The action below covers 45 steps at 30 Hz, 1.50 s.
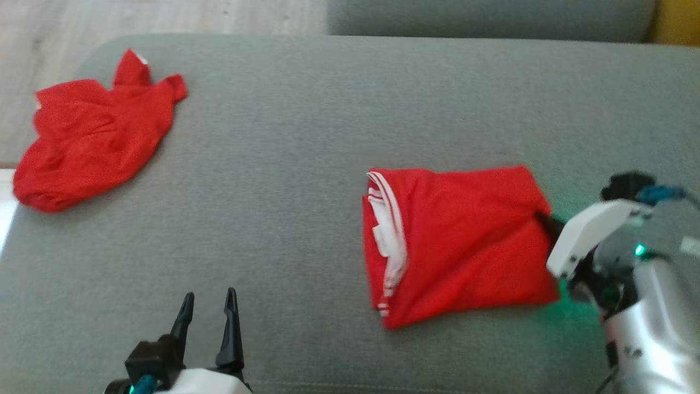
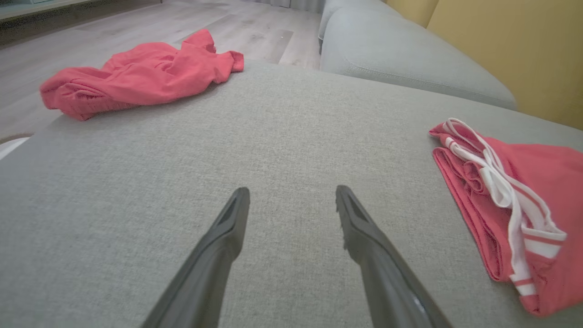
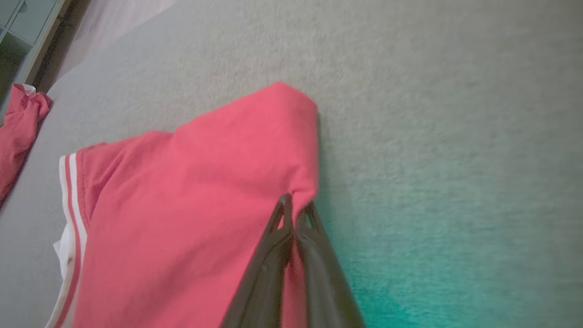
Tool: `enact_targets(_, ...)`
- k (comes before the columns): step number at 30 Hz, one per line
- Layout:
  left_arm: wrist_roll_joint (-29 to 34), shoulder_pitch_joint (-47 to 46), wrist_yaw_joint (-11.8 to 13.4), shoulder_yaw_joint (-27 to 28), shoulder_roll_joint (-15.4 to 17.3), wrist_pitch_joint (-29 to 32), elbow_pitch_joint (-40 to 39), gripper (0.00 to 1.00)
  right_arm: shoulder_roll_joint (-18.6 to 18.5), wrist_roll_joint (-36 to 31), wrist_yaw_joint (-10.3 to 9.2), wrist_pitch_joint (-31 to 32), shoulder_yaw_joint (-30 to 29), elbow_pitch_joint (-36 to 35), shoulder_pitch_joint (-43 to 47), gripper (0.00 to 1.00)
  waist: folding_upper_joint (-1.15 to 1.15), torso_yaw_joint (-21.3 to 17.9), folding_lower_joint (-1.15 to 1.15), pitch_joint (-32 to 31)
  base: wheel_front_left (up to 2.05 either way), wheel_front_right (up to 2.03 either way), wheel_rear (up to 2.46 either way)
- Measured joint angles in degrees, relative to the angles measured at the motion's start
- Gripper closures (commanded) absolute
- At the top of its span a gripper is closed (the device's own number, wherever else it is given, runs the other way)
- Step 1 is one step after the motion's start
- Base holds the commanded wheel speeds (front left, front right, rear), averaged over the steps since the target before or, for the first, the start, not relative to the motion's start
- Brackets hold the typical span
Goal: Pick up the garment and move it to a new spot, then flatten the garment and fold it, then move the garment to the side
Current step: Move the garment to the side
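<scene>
Folded red garment (image 1: 459,241) lies flat on grey cushion (image 1: 284,164), right of centre, slightly longer side to side; white-striped trim (image 1: 391,241) faces the left gripper. Right gripper (image 3: 296,209) sits at the garment's opposite edge, fingers pressed together and pinching a fold of red cloth there. Right forearm comes in low from the lower right, fingers pointing across the cushion. Left gripper (image 1: 209,295) spread, empty, well apart from the garment. Crumpled red garment (image 1: 93,137) at far left corner. Likely the final shift sideways.

grey sofa (image 1: 306,164), wood floor (image 1: 164,16), yellow cushion (image 2: 524,45)
</scene>
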Motion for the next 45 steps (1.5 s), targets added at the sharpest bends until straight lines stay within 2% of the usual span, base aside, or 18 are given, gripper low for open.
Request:
enact_targets(7, 0.1, -1.7, -0.1, 0.4, 0.0, 0.0, -1.5, 0.0, -5.2, -4.6, 0.0, -4.2, -2.0, 0.6, -6.9, 1.0, 0.0, -4.7, 0.0, 2.4, 0.0, 0.0, 0.0)
enact_targets(12, 1.9, -6.3, -2.0, 0.3, -0.1, 0.0, -2.4, 0.0, -9.2, -9.5, 0.0, -9.4, -4.4, 3.0, -14.7, 1.0, 0.0, -8.0, 0.0, 6.5, 0.0, 0.0, 0.0)
enact_targets(16, 2.9, -10.3, -2.9, -1.1, -0.2, 0.0, -2.8, 0.0, -12.9, -14.0, 0.0, -13.8, -7.6, 6.2, -21.6, 1.0, 0.0, -9.3, 0.0, 10.8, 0.0, 0.0, 0.0)
enact_targets(20, 3.1, -12.8, -3.0, -1.9, -0.3, 0.0, -3.1, 0.0, -16.2, -19.5, 0.0, -14.9, -13.3, 9.9, -27.1, 1.0, 0.0, -9.5, 0.0, 15.0, 0.0, 0.0, 0.0)
enact_targets(21, 3.1, -12.8, -3.0, -1.9, -0.3, 0.0, -3.1, 0.0, -16.2, -19.5, 0.0, -14.9, -13.3, 9.9, -27.1, 1.0, 0.0, -9.5, 0.0, 15.0, 0.0, 0.0, 0.0)
enact_targets(23, 3.1, -13.1, -2.8, -1.9, -0.3, 0.0, -3.2, 0.0, -16.9, -22.4, 0.0, -15.1, -17.4, 11.6, -29.0, 1.0, 0.0, -9.2, 0.01, 16.6, 0.0, 0.0, 0.0)
enact_targets(26, 3.1, -12.9, -2.5, -1.6, -0.3, 0.0, -3.2, 0.0, -17.3, -28.4, 0.0, -14.4, -21.5, 13.3, -29.6, 1.0, 0.0, -8.5, 0.01, 17.7, 0.0, 0.0, 0.0)
enact_targets(27, 3.1, -12.6, -2.4, -1.4, -0.3, 0.0, -3.2, 0.0, -17.1, -32.0, 0.0, -14.1, -24.6, 13.7, -29.5, 1.0, 0.0, -8.2, 0.01, 17.5, 0.0, 0.0, 0.0)
enact_targets(33, 3.1, -12.5, -2.3, -0.9, -0.3, 0.0, -3.5, 0.0, -16.2, -41.9, 0.0, -13.9, -32.4, 12.2, -29.5, 1.0, 0.0, -8.4, 0.01, 16.5, 0.0, 0.0, 0.0)
enact_targets(34, 3.3, -12.5, -2.3, -0.8, -0.3, 0.0, -3.5, 0.0, -15.6, -43.0, 0.0, -14.3, -32.9, 11.8, -29.4, 0.6, 0.0, -8.5, 0.01, 16.3, 0.0, 0.0, 0.0)
enact_targets(35, 3.7, -12.5, -2.3, -0.7, -0.3, 0.0, -3.5, 0.0, -15.0, -44.0, 0.0, -15.0, -33.0, 11.5, -29.4, 0.0, 0.0, -8.6, 0.01, 16.1, 0.0, 0.0, 0.0)
enact_targets(38, 3.7, -12.4, -2.3, -0.5, -0.3, 0.0, -3.4, 0.0, -13.5, -45.1, 0.0, -17.4, -32.9, 11.4, -29.3, 0.0, 0.0, -8.8, 0.01, 15.4, 0.0, 0.0, 0.0)
enact_targets(45, 3.5, -10.8, -1.8, -0.5, -0.3, 0.0, -3.2, 0.0, -12.4, -47.2, 0.0, -27.9, -29.1, 9.0, -27.3, 0.0, 0.0, -8.7, 0.0, 12.5, 0.0, 0.0, 0.0)
